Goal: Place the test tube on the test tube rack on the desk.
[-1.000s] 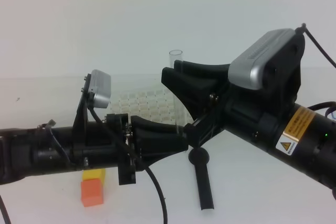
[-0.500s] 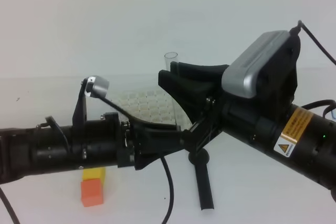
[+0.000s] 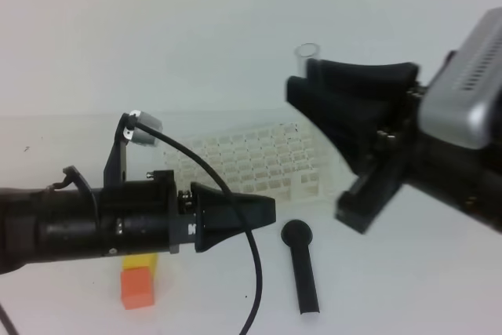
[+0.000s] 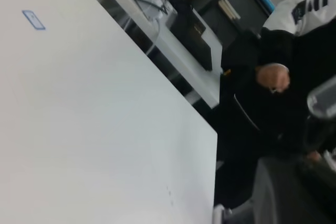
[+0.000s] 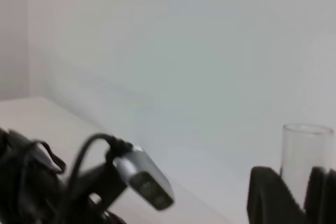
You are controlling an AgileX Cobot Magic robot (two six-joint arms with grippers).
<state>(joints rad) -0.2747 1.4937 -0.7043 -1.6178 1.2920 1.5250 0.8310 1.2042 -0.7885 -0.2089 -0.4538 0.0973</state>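
We see the thin clear test tube (image 3: 307, 56) held upright in the air, its round open rim poking above the black fingers of the right gripper (image 3: 314, 92), which are pinched on it; in the right wrist view the tube (image 5: 304, 153) stands between the two dark fingertips (image 5: 268, 192). It hangs above and behind the far right part of the white plastic test tube rack (image 3: 251, 158), whose grid of small square holes lies on the plain white desk (image 3: 392, 272). The left gripper (image 3: 267, 211) points right, in front of the rack, holding nothing; we cannot tell how far its jaws stand apart. Near its tip a black round-headed stick (image 3: 302, 264) lies on the desk. An orange block (image 3: 137, 288) and a yellow block (image 3: 143, 261) sit under the left arm.
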